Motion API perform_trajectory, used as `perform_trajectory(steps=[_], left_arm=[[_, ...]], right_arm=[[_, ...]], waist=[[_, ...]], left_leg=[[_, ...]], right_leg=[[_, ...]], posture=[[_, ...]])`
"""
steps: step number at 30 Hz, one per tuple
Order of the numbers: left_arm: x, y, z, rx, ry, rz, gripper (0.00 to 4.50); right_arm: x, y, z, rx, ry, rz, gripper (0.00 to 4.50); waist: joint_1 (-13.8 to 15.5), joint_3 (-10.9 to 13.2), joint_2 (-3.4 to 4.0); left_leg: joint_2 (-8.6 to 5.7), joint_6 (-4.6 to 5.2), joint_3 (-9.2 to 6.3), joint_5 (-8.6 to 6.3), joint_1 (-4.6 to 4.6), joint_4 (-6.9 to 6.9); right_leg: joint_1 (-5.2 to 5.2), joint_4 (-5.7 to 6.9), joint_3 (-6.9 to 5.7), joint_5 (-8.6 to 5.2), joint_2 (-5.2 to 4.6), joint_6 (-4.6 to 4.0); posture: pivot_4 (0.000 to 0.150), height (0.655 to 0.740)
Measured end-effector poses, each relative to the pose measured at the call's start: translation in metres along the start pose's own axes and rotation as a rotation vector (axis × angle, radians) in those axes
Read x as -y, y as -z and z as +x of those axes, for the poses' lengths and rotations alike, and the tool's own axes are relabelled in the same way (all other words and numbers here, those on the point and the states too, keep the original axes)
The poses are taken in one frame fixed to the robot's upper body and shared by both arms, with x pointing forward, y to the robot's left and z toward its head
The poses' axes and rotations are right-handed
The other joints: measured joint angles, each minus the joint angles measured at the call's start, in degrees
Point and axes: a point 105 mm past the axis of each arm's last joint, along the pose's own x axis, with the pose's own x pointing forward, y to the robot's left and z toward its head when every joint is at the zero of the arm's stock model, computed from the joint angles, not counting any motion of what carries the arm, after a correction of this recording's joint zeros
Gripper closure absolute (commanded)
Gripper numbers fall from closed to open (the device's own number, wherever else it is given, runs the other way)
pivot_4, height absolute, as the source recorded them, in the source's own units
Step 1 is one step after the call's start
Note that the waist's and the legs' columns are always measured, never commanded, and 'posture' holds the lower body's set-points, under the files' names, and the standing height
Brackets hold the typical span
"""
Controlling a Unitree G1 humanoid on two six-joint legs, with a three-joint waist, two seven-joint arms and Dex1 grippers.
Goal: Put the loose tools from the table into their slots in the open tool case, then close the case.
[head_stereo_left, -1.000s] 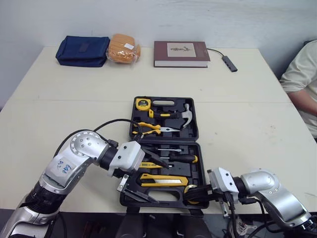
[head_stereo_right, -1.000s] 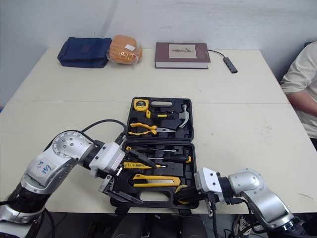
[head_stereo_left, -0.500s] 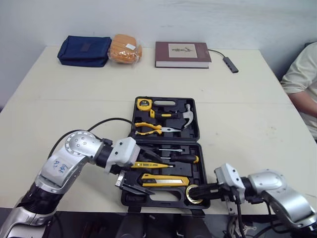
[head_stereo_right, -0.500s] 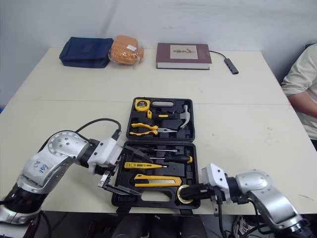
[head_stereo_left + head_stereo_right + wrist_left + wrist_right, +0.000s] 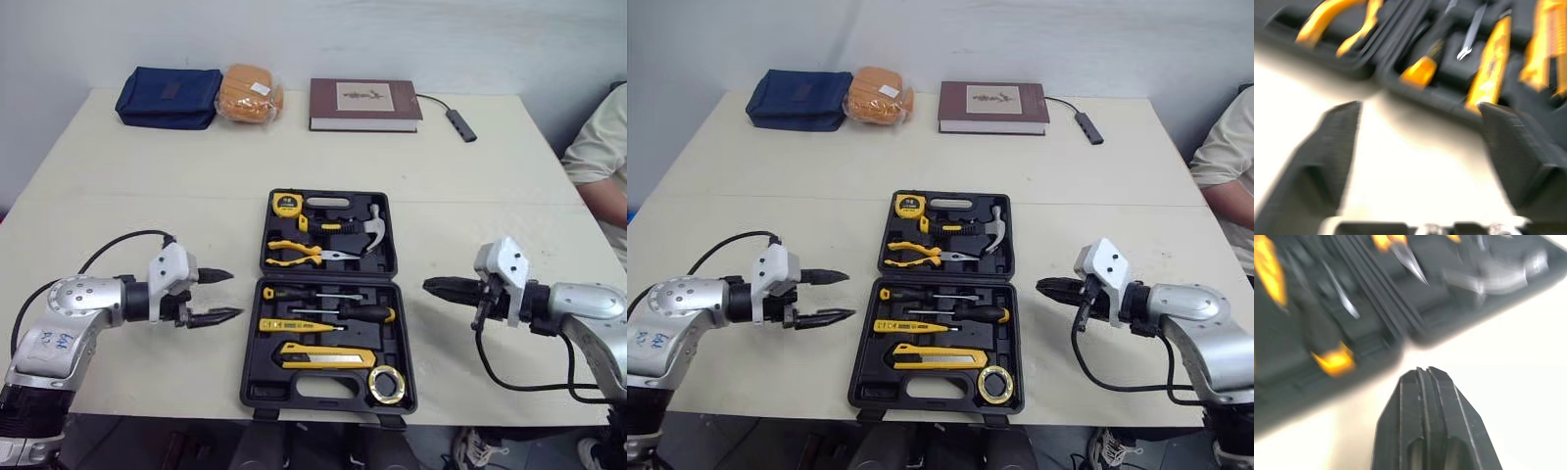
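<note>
Half-hidden person (image 5: 600, 157); left claw (image 5: 236, 294) agape, right claw (image 5: 436, 286) pinched beside tool case (image 5: 323, 390).

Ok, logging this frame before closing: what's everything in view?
table: 1, cream, underneath
tool case: 1, black, open, front centre
tape measure: 1, yellow, far half
hammer: 1, steel, far half
pliers: 1, yellow, far half
screwdrivers: 2, black, near half
tester pen: 1, yellow, near half
utility knife: 1, yellow, near half
tape roll: 1, yellow, near half
bag: 1, navy, far left
packet: 1, orange, beside bag
book: 1, brown, far centre
adapter cable: 1, dark, beside book
person: 1, pale sleeve, right edge
left gripper: 1, black, open, left of case
right gripper: 1, black, shut, right of case
</note>
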Motion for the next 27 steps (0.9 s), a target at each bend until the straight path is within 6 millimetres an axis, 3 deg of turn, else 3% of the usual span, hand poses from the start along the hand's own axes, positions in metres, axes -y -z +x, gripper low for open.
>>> perform_trajectory(steps=[5,16,20,27], left_arm=[[-0.014,0.011,0.01,-0.03,-0.044,0.02,4.37],[-0.023,0.008,0.058,0.007,-0.051,-0.001,4.44],[-0.02,0.004,0.067,0.019,-0.034,-0.006,4.44],[-0.019,-0.001,0.079,0.029,-0.023,-0.057,4.44]], right_arm=[[0.005,0.014,0.019,-0.065,0.022,0.011,4.5],[-0.002,-0.003,0.047,-0.031,-0.02,-0.04,4.5],[-0.006,-0.008,0.056,-0.014,-0.038,-0.048,4.5],[0.006,-0.011,0.059,-0.037,0.003,-0.075,4.5]], waist=[[-0.1,0.0,0.0],[-0.8,0.0,-0.03],[-0.7,0.0,-0.03],[0.1,0.0,-0.04]], left_leg=[[-0.01,0.01,0.2,0.04,-0.06,0.01],[0.0,0.0,0.36,0.13,-0.05,0.05],[0.0,0.01,0.35,0.14,-0.05,0.08],[-0.03,0.03,0.36,0.14,-0.05,0.16]], right_leg=[[-0.2,0.21,0.04,0.0,0.0,0.01],[-0.24,0.52,0.06,0.02,0.06,0.04],[-0.23,0.54,0.06,0.02,0.05,0.05],[-0.2,0.5,0.07,0.04,0.04,0.08]], posture=[[0.15,0.74],[0.15,0.74],[0.15,0.74],[0.15,0.74]])
